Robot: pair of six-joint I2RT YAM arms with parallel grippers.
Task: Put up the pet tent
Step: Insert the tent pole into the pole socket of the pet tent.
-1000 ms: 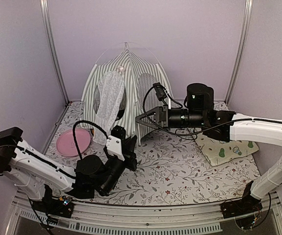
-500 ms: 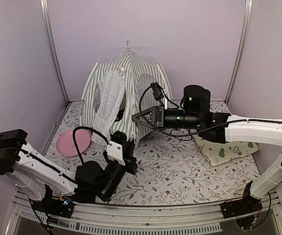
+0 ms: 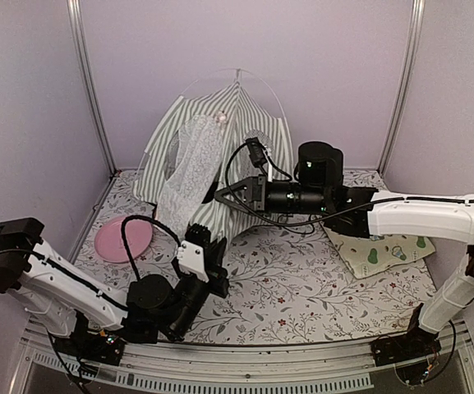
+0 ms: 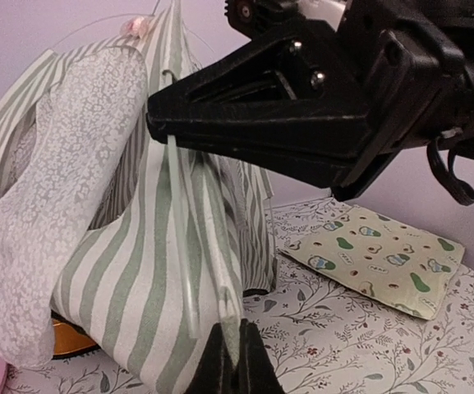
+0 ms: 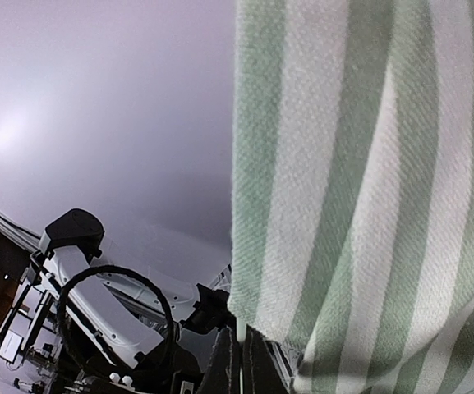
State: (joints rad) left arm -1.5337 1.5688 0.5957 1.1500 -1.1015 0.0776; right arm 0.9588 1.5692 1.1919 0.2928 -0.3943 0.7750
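Note:
The pet tent [image 3: 220,135] stands at the back of the table, green and white striped, leaning, with its near corner raised. Its white lace curtain [image 3: 189,171] hangs at the front. Thin white poles [image 3: 263,82] arch over its top. My left gripper [image 3: 209,240] is shut on the tent's lower front corner, and the left wrist view shows the fabric edge pinched in it [image 4: 231,351]. My right gripper [image 3: 220,197] is shut on a pole at the tent's front edge, higher up. The right wrist view [image 5: 241,343] shows the thin pole between its shut fingers, under the striped fabric [image 5: 368,180].
A pink dish [image 3: 124,238] lies at the left of the floral tablecloth. The pale yellow avocado-print mat [image 3: 382,246] lies at the right, under the right arm. An orange object [image 4: 68,335] shows under the tent. Metal frame posts [image 3: 89,82] stand at the back corners.
My right gripper has moved left with the tent's front edge. The tent's top has swung right and its front corner has risen. My left gripper has shifted slightly, still shut.

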